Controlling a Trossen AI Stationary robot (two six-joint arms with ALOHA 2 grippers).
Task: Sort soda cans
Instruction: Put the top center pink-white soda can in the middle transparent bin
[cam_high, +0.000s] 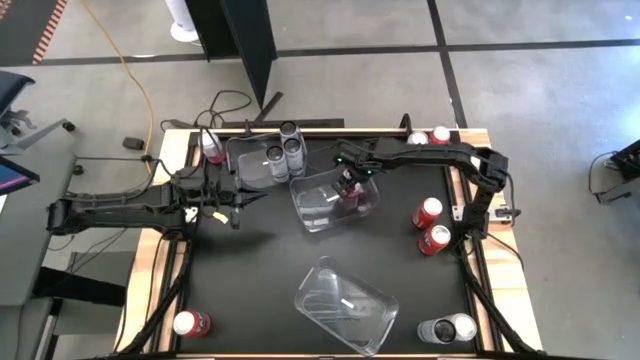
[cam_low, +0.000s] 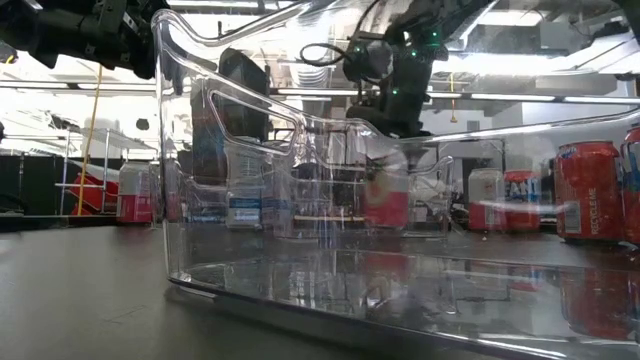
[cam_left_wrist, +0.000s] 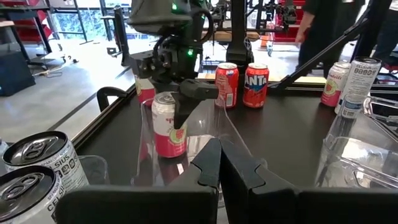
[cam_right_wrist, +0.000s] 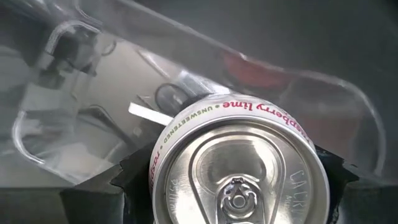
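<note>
Fingers on the right gripper (cam_high: 349, 184) are clamped on either side of a raspberry lime can (cam_right_wrist: 239, 168), one dark pad flanking each side of the body just under the silver top. That can stands upright, long axis vertical, and sits inside the middle clear bin (cam_high: 318, 215), near the far edge of the tabletop. In the left wrist view you can see it low in the bin, though I can't tell if its base is actually touching the floor. So the relation that matters: can directly between the fingers, bin floor straight below it. My guess is the next move is just a release and a lift straight up.

Left gripper (cam_left_wrist: 219, 169) is pinched shut on nothing, hanging over the left side of the tabletop by the grey cans (cam_high: 284, 145) in the far bin.
</note>
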